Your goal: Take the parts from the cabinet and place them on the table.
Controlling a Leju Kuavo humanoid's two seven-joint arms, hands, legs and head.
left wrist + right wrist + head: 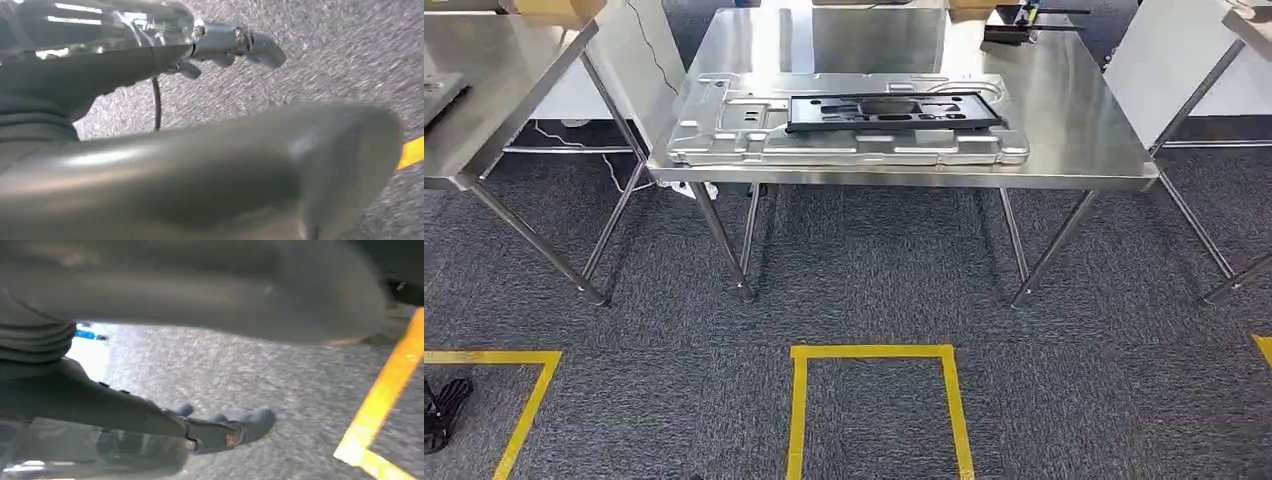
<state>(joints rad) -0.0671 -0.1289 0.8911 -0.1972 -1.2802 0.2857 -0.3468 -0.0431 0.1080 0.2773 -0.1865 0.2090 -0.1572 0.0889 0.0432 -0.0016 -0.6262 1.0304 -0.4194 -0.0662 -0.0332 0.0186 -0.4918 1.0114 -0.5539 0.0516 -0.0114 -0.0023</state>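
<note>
The large stamped silver sheet-metal part (844,125) lies flat in the upper middle of the head view, on the near half of the steel tabletop (1074,110), its long near edge running close along the tabletop's front edge. A flat black frame part (892,110) with cut-outs lies on top of it, right of the silver part's middle and turned a little against its long side. Farther back on the tabletop, toward the top right of the frame, sit some dark objects (1024,25) that are too small for me to name. A second steel table (494,90) stands at the upper left, and a slanted leg of another one (1199,90) shows at the upper right. Below the tables is grey carpet (874,280) marked with yellow tape, a square outline (799,410) at the bottom middle and another corner (529,400) at the bottom left. In the left wrist view my left hand (200,165) hangs over the carpet, its fingers (240,45) stretched out, spread from the thumb and holding nothing. In the right wrist view my right hand (165,295) hangs over carpet and tape the same way, fingers (235,430) extended and empty.
</note>
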